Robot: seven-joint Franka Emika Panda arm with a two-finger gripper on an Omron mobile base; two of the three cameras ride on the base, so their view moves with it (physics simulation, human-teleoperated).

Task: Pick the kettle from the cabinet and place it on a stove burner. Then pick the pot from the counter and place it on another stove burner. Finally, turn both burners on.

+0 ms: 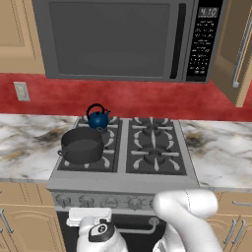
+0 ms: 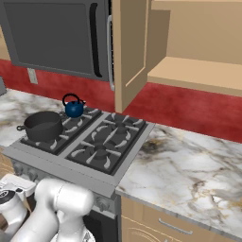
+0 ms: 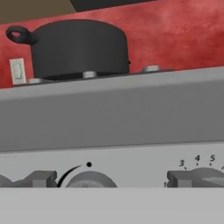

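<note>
Steel range (image 1: 123,184) between marble counter (image 1: 221,152) stretches carries pot (image 1: 81,144) and kettle (image 1: 98,118); pincer spread wide.

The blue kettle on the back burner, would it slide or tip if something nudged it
The kettle looks glossy and small, so probably light and slippery to grip. It sits on a ridged grate, so a nudge would likelier rock or tip it than slide it. Its arched handle seems the safer hold.

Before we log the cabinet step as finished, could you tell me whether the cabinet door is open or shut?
Open. In the right base view the cabinet door swings out toward the stove, exposing the bare shelf behind it.
</note>
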